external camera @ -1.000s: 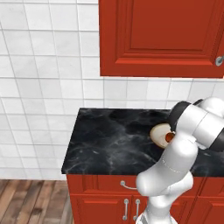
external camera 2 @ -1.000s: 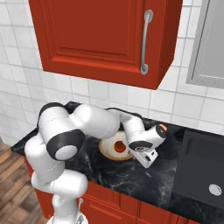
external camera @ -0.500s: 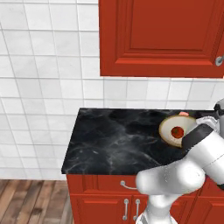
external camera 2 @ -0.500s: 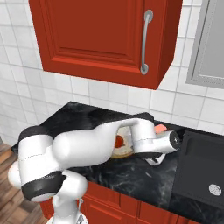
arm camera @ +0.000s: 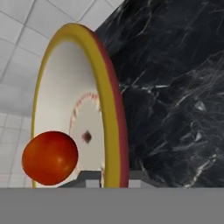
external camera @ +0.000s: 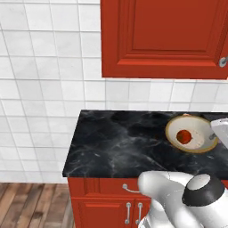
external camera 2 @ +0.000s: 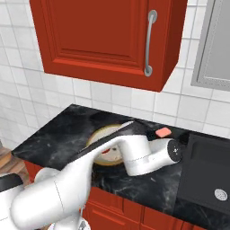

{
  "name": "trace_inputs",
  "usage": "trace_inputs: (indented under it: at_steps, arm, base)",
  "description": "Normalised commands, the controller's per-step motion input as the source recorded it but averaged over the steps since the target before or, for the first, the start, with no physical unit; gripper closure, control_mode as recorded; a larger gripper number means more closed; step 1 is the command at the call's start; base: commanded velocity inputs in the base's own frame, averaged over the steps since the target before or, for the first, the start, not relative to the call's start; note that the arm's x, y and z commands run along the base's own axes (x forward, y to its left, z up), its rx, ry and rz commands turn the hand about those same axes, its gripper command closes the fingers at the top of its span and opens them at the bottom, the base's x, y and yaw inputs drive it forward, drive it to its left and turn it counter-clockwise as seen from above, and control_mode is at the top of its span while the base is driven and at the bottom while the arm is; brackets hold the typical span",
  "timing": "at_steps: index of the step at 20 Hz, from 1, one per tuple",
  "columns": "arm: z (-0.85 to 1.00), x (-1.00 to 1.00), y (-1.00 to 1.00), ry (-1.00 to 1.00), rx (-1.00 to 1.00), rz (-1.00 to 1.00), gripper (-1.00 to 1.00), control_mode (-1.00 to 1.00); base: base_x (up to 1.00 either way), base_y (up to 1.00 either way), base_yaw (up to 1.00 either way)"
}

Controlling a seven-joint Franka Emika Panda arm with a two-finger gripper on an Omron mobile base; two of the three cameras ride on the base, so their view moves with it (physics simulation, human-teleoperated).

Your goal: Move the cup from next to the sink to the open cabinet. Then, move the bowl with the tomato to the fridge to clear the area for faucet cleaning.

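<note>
The cream bowl [external camera: 173,126] with its tan rim is held just above the black counter, and the red tomato [external camera: 183,136] lies inside it. My gripper [external camera: 211,136] is at the bowl's right rim. In the hand view the bowl [arm camera: 65,96] fills the left side with the tomato [arm camera: 50,157] low in it, and my gripper [arm camera: 113,177] is shut with one fingertip on each side of the rim. The arm covers part of the bowl [external camera 2: 102,133] in the right base view. The black sink [external camera 2: 211,173] lies to the right. The cup, fridge and faucet are out of view.
The red wall cabinet [external camera 2: 103,40] with a curved silver handle [external camera 2: 150,42] hangs over the counter [external camera: 116,142]. A pink-orange sponge [external camera 2: 162,132] lies between bowl and sink. A grey cabinet [external camera 2: 214,45] hangs at the right. The counter ends at the left, over wooden floor.
The arm has swung down and right, uncovering the bowl in the left base view. The jaws have narrowed onto the bowl's rim. The bowl itself has been lifted off the counter.
</note>
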Motion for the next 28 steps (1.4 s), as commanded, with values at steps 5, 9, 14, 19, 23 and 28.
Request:
trace_inputs:
  at_steps: [5,9,14,19,23,28]
  arm:
    - [0.05,0.00,0.57,0.04,0.01,-0.16,1.00,-1.00]
    - [0.00,0.03,0.29,0.03,0.03,-0.18,1.00,1.00]
    - [0.00,0.00,0.00,0.00,0.00,0.00,1.00,1.00]
    - [0.00,0.00,0.00,0.00,0.00,0.00,1.00,1.00]
    - [0.00,0.00,0.00,0.00,0.00,0.00,1.00,1.00]
    - [0.00,0.00,0.00,0.00,0.00,0.00,1.00,1.00]
  base:
    - [0.00,0.00,0.00]
    - [0.01,0.27,-0.22]
    - [-0.21,0.27,-0.58]
    - [-0.61,0.20,-0.89]
    - [-0.54,0.22,-0.93]
    - [-0.38,0.24,-0.93]
